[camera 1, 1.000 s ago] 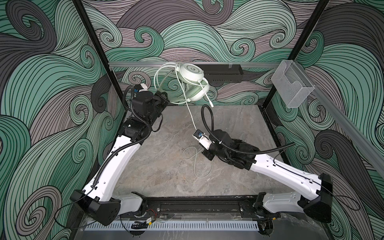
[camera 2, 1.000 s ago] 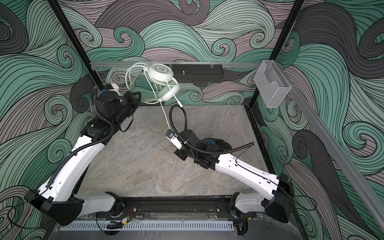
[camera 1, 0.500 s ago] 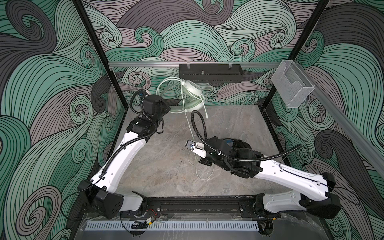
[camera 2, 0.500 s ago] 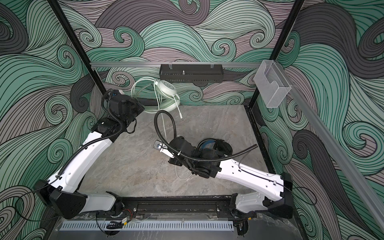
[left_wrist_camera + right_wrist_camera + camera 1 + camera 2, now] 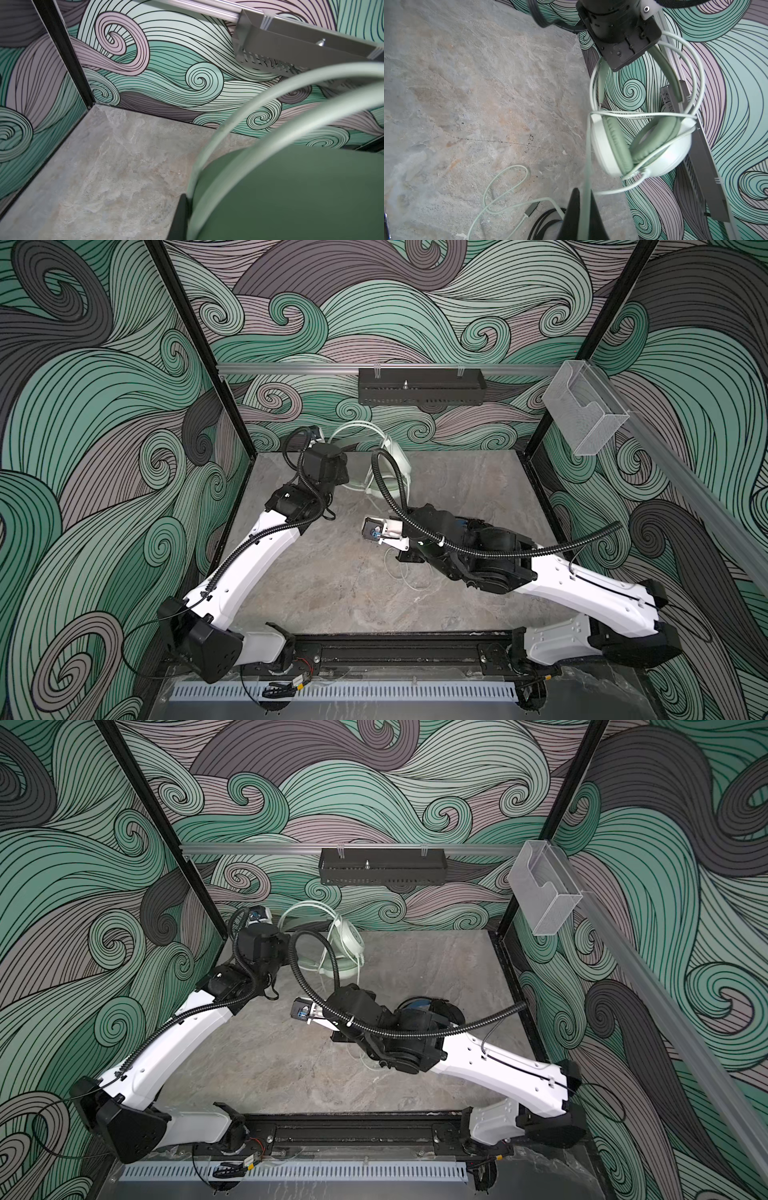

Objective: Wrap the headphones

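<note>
Right wrist view takes in the grey table (image 5: 467, 93); near its back edge the mint-green headphones (image 5: 643, 145) hang clear of it, cable turns crossing the ear cups. In a top view, black headphones (image 5: 444, 1011) lie behind the right arm. The left end effector (image 5: 623, 60) is clamped on the mint headband. The right end effector (image 5: 581, 218) is closed on the white cable (image 5: 506, 187), whose slack loops on the table.

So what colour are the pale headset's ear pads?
The ear pads are muted green, best seen in the right wrist view.
</note>
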`<state>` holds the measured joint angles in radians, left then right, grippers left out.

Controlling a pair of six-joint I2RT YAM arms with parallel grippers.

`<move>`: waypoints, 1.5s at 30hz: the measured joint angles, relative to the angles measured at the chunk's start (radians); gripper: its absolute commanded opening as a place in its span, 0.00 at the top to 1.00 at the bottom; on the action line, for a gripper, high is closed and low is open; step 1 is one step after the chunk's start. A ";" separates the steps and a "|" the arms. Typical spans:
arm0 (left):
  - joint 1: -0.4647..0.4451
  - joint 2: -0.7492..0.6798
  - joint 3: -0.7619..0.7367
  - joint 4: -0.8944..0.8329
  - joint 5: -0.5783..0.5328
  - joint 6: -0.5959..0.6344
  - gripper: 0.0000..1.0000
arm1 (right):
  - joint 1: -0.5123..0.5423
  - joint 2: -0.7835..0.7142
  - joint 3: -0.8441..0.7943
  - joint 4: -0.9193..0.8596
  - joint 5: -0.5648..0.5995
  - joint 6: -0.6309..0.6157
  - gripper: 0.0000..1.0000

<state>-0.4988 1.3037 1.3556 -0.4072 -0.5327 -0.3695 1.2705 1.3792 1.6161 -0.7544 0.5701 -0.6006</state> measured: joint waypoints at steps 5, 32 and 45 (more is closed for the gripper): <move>-0.041 -0.061 -0.050 0.002 -0.035 0.178 1.00 | 0.004 0.022 0.022 -0.005 0.002 -0.099 1.00; -0.121 -0.224 -0.140 -0.079 0.108 0.447 1.00 | -0.092 0.040 0.113 -0.008 -0.057 -0.095 1.00; -0.122 -0.291 -0.146 -0.117 0.190 0.417 1.00 | -0.164 -0.013 0.069 -0.013 -0.080 -0.092 1.00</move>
<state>-0.6205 1.0122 1.2091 -0.5243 -0.3424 0.0471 1.1069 1.3666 1.6848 -0.7673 0.4896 -0.6922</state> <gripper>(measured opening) 0.063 0.057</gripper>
